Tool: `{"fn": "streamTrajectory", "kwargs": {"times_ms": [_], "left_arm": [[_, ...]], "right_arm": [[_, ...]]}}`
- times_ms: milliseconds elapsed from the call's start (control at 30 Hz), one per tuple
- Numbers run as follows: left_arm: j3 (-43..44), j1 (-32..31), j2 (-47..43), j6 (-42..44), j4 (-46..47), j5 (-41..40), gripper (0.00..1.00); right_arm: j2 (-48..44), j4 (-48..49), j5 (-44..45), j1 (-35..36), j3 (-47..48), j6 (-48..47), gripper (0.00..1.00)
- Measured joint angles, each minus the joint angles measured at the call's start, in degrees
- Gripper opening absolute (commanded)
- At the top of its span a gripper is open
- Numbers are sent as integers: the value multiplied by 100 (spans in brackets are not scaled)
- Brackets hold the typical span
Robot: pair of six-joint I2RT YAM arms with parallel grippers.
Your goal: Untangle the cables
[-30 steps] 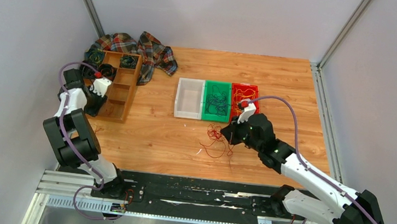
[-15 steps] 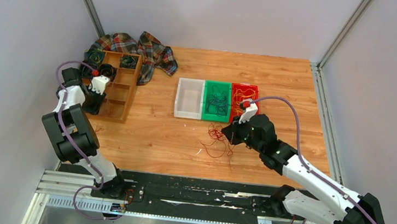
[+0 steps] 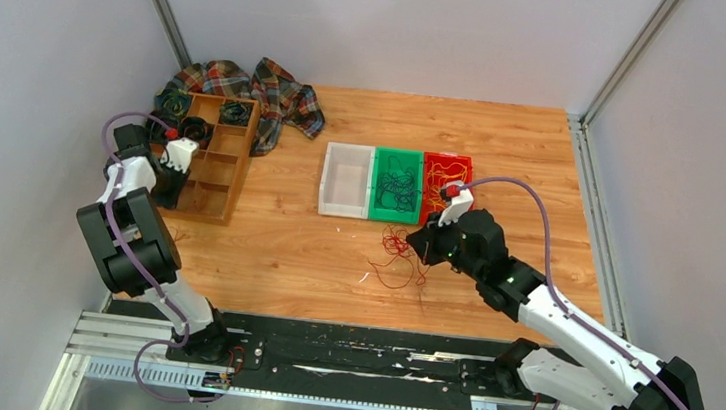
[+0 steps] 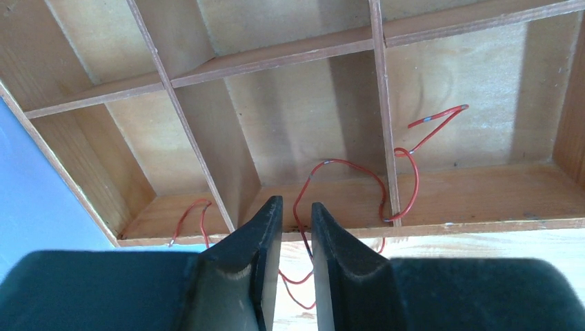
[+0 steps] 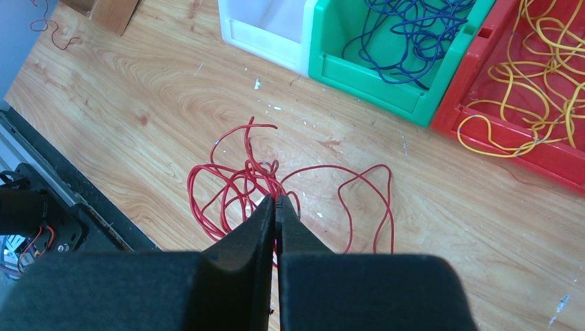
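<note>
A tangle of red cables (image 3: 396,253) lies on the wooden table in front of the bins. My right gripper (image 3: 423,243) stands at its right side; in the right wrist view this gripper (image 5: 276,200) is shut on a strand of the red tangle (image 5: 234,183). Dark blue cables (image 5: 414,27) fill the green bin and yellow cables (image 5: 545,62) fill the red bin. My left gripper (image 3: 176,190) is at the near edge of the wooden organizer (image 3: 208,212). Its jaws (image 4: 295,205) stand narrowly apart, and a loose red cable (image 4: 345,165) draped over the organizer's front wall runs between them.
White (image 3: 346,178), green (image 3: 393,213) and red (image 3: 430,186) bins stand side by side at the table's middle. A plaid cloth (image 3: 269,91) lies behind the organizer at the back left, and dark coiled rolls lie in its back compartments. Grey walls close both sides.
The left gripper's jaws have drawn closer together around the red cable at the organizer. The right gripper stays shut at the red tangle, barely moved.
</note>
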Motion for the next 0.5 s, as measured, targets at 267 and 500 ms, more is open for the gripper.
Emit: {"fn": "streamTrajectory", "kwargs": {"times_ms": [267, 500], "left_arm": [[2, 0, 15, -127, -26, 63, 1], [37, -44, -662, -382, -573, 686, 1]], "right_arm": [[-52, -59, 46, 0, 0, 0, 1], [-127, -61, 83, 0, -2, 0, 0]]}}
